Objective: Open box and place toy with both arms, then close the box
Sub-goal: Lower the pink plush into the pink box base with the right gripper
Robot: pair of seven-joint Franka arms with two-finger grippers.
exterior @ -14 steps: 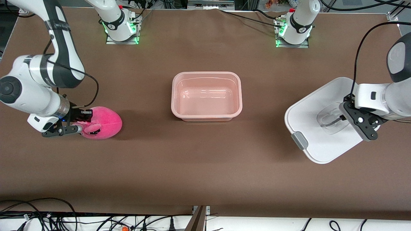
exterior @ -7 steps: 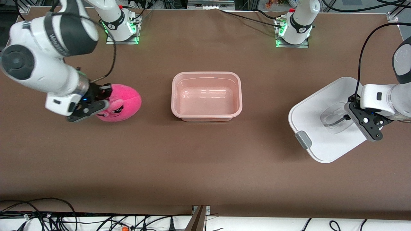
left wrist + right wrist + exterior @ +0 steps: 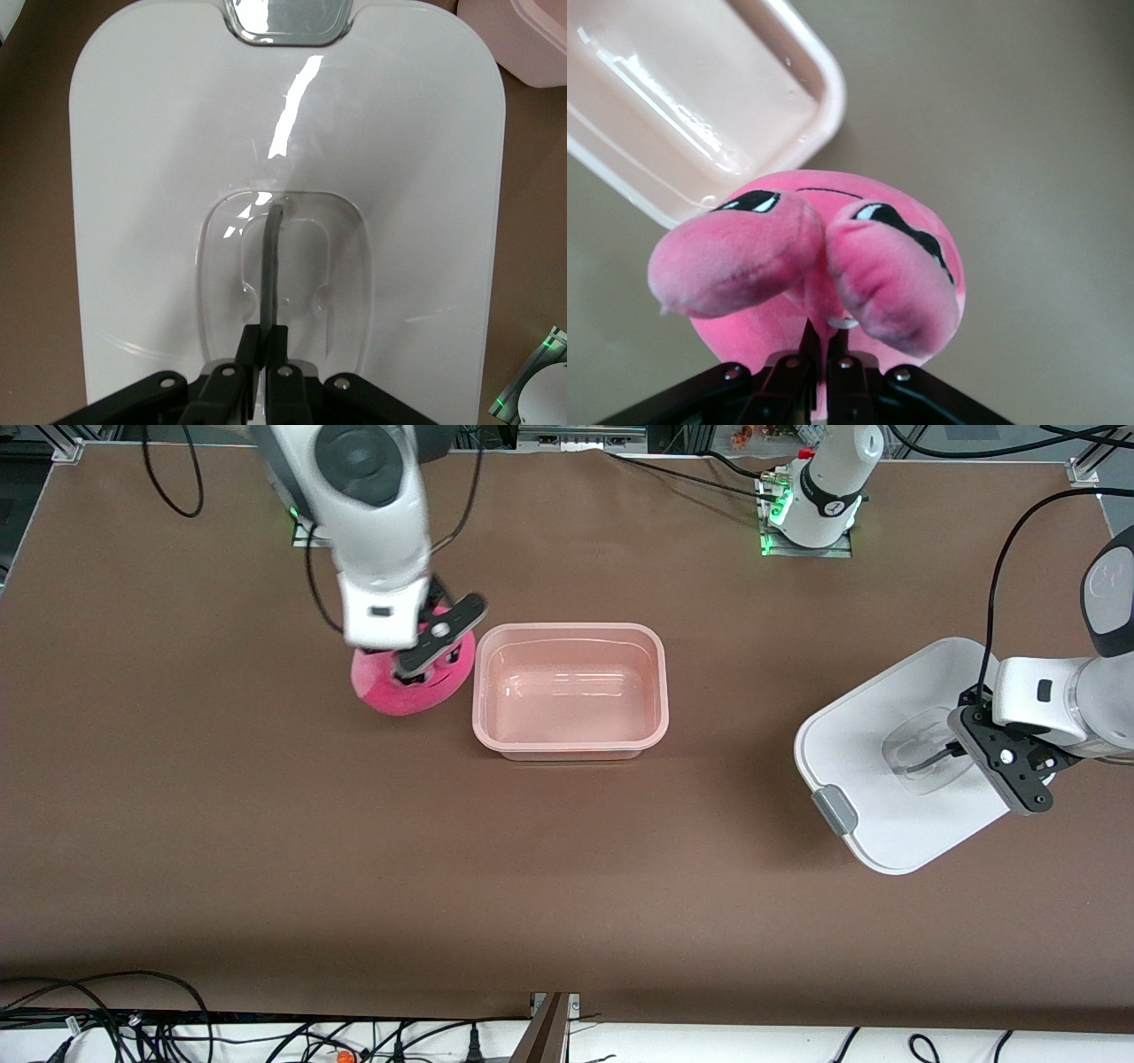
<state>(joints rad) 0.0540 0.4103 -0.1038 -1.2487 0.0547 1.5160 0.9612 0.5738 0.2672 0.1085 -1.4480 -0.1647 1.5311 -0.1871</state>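
The pale pink box (image 3: 657,657) stands open and empty at the table's middle. My right gripper (image 3: 415,666) is shut on the hot-pink toy (image 3: 403,691) and holds it in the air, close beside the box's rim on the right arm's side. In the right wrist view the toy (image 3: 877,266) hangs from the gripper (image 3: 818,341), with the box (image 3: 831,99) just past it. My left gripper (image 3: 941,755) is shut on the clear handle (image 3: 270,257) of the white lid (image 3: 864,731) and holds the lid toward the left arm's end. The left wrist view shows this gripper (image 3: 266,335) pinching the handle.
One grey clip (image 3: 830,812) shows on the lid's edge and in the left wrist view (image 3: 283,19). The arms' bases (image 3: 811,509) stand along the table's back edge. Cables (image 3: 133,1019) lie past the table's front edge.
My right arm has lifted the toy off the table near the right arm's end and carried it over to the box's side. My left gripper and the lid have barely shifted.
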